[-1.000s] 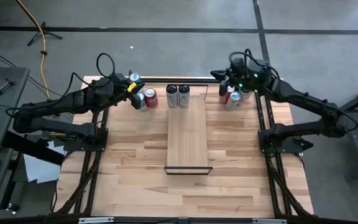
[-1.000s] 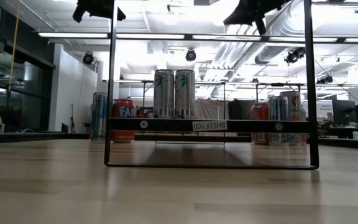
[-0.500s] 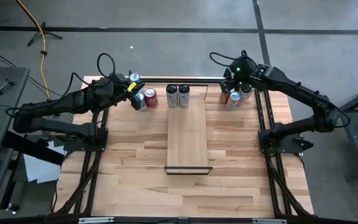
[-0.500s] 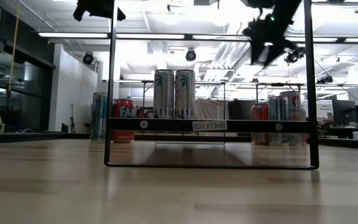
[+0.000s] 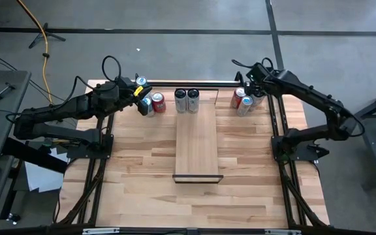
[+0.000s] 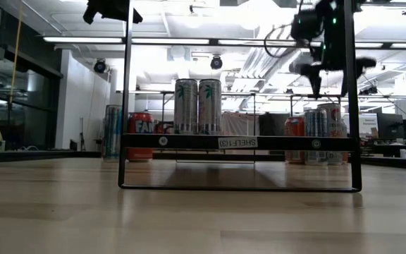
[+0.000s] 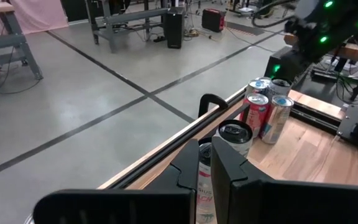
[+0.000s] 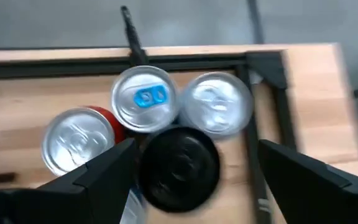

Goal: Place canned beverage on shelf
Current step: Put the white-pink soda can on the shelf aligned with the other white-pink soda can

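Note:
The shelf (image 5: pixel 196 140) is a pale plank lying down the table's middle; two tall silver cans (image 5: pixel 186 100) stand on its far end. Several canned beverages (image 5: pixel 243 102) stand upright in a cluster on the tabletop at the far right. My right gripper (image 8: pixel 194 146) hangs open above them and points steeply down. Its fingers stand on either side of a black-topped can (image 8: pixel 179 163), just above it in the low view (image 6: pixel 328 81). My left gripper (image 5: pixel 138 93) is shut and high above the cans at the far left (image 5: pixel 154 103).
A dark rail (image 5: pixel 194 82) runs along the table's far edge behind the cans. The shelf's thin dark frame (image 6: pixel 127 99) rises at its short ends. The near two thirds of the plank (image 5: pixel 196 153) are bare. Cables and floor lie beyond the table.
My right gripper has swung from near level until it points steeply down, and has sunk toward the cluster of cans at the far right. Its fingers have opened wide. The cans have stayed in place.

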Robot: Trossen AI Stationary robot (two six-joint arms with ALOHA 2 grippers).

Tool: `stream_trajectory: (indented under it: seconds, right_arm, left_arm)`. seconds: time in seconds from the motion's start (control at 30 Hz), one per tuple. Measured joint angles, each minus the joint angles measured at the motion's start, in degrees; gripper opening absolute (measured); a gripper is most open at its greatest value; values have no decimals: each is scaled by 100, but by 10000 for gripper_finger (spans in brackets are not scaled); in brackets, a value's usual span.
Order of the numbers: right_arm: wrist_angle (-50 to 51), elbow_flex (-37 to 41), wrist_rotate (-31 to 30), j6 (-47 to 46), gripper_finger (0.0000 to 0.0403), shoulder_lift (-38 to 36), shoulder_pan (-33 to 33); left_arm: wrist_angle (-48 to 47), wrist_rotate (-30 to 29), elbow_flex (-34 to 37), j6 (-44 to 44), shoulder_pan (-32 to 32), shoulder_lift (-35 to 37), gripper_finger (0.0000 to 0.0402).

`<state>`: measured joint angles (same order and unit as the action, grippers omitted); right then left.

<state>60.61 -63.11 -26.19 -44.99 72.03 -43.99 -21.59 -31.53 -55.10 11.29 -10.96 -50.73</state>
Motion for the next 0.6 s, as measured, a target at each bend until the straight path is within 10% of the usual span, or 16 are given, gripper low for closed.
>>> stream_trajectory:
  seconds: [0.6]
  right_arm:
    - [-873,998,773,-275,319,2,-391]
  left_arm:
    - [55,2,1,0,0,1,0]
